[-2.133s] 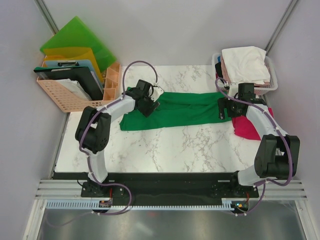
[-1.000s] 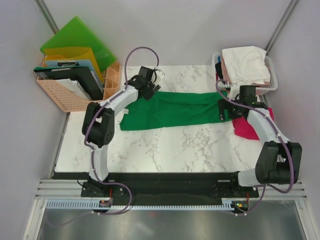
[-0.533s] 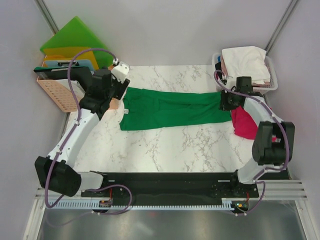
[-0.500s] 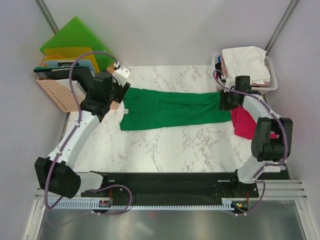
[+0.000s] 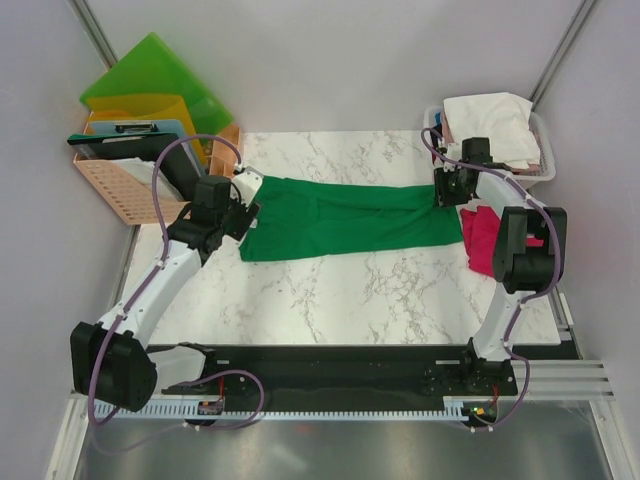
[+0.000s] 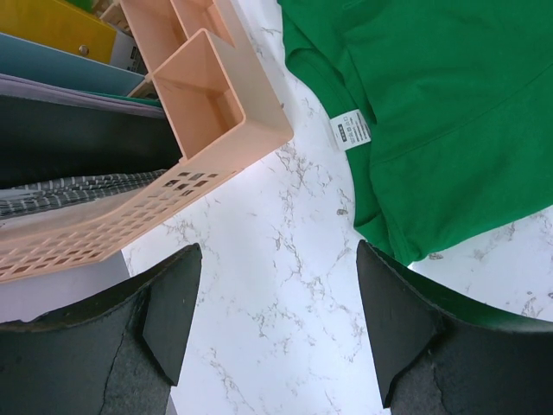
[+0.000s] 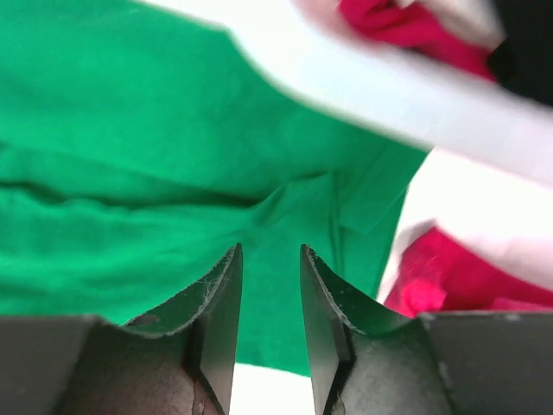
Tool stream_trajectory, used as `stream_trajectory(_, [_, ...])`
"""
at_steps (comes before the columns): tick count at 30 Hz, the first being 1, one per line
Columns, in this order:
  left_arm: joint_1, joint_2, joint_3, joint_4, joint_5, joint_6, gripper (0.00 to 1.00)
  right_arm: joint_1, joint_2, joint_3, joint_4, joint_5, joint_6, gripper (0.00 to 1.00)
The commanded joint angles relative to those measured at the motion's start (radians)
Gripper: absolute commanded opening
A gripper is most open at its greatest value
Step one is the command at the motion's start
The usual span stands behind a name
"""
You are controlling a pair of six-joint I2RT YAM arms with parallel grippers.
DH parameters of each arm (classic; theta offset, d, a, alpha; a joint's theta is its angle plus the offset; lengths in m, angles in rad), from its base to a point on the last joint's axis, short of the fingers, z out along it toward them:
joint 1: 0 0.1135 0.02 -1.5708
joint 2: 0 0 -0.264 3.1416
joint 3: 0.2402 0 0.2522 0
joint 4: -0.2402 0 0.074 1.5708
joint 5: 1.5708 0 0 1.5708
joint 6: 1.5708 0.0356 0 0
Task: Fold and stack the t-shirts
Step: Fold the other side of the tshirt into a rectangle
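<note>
Green tee (image 5: 350, 215) is lying flat across the far half of the marble table (image 5: 350, 290). Its long axis runs left to right, neck and label end pointing left at the peach basket (image 5: 120, 195). Left gripper (image 5: 240, 207) hangs by that end, jaws wide apart, nothing in them. Right gripper (image 5: 446, 190) is at the other end with its jaws nearly together, can't tell if it's got cloth.
</note>
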Motion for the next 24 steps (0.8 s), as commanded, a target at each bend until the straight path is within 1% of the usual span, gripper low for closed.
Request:
stream_trajectory(1, [0.003, -0.011, 0.036, 0.029, 0.008, -0.028, 0.79, 0.001, 0.041, 0.070, 0.013, 0.045, 0.000, 0.41])
stream_trajectory(11, [0.003, -0.009, 0.025, 0.023, 0.014, -0.030, 0.79, 0.000, 0.152, 0.152, 0.014, 0.131, -0.017, 0.40])
stream_trajectory(13, [0.001, -0.014, 0.022, 0.021, 0.016, -0.028, 0.79, 0.000, 0.168, 0.158, 0.013, 0.134, -0.017, 0.38])
stream_trajectory(16, [0.001, -0.014, 0.017, 0.021, 0.016, -0.030, 0.79, 0.000, 0.179, 0.156, 0.016, 0.125, -0.011, 0.25])
stream_trajectory(17, [0.001, -0.009, 0.016, 0.021, 0.016, -0.031, 0.79, 0.000, 0.179, 0.155, 0.014, 0.124, -0.008, 0.11])
stream_trajectory(18, [0.003, -0.008, 0.016, 0.023, 0.022, -0.031, 0.79, 0.000, 0.178, 0.149, 0.022, 0.125, -0.005, 0.01])
stream_trajectory(24, [0.001, 0.002, 0.013, 0.021, 0.029, -0.031, 0.79, 0.000, 0.141, 0.118, 0.025, 0.148, -0.014, 0.00])
